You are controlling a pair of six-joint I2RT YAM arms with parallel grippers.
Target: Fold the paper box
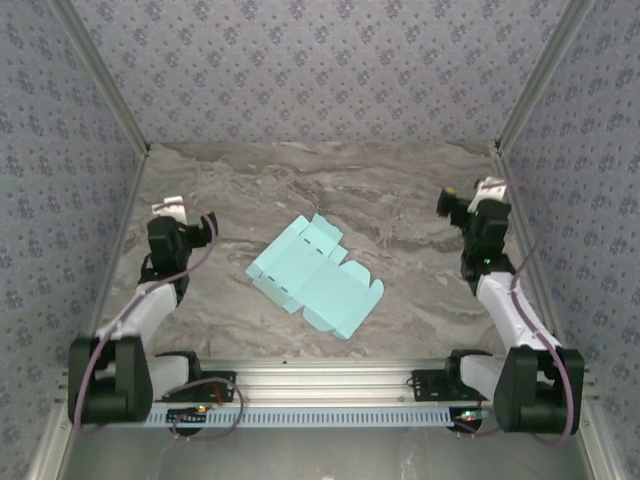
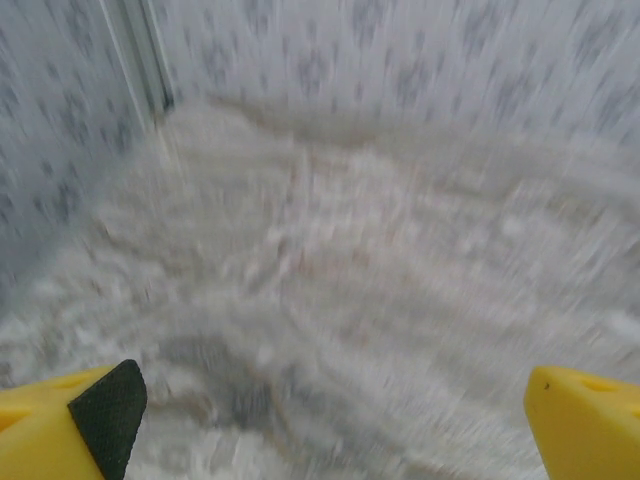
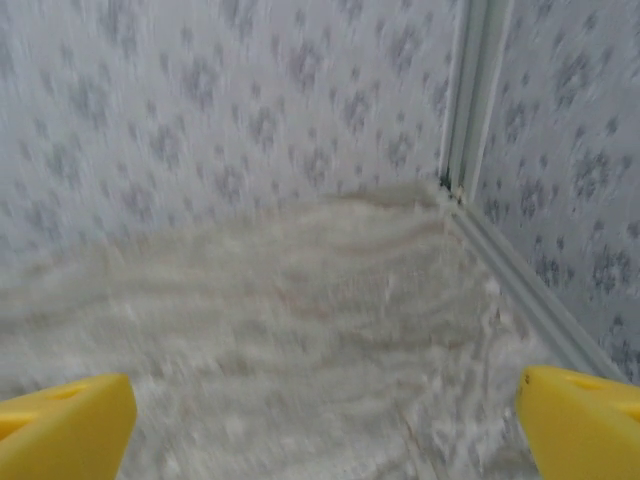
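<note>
The paper box [image 1: 315,277] lies on the marbled desk [image 1: 400,190] as a flat, light turquoise die-cut sheet, near the middle and slightly toward the near edge, turned at an angle to the desk's sides. Its creases and small tabs show, with notched flaps at its far end and at its near right corner; no panel is raised, so it forms no container yet. The left pincer [image 1: 178,215] sits well to the left of the sheet, close to the left wall, and the right pincer [image 1: 462,207] sits well to the right of it, close to the right wall; neither touches the card. In the left wrist view the left pincer [image 2: 330,425] has its yellow fingers [image 2: 95,415] spread wide apart over bare, blurred desk surface. In the right wrist view the right pincer [image 3: 325,425] likewise stands wide apart, facing the far right corner where the patterned walls [image 3: 230,120] meet.
</note>
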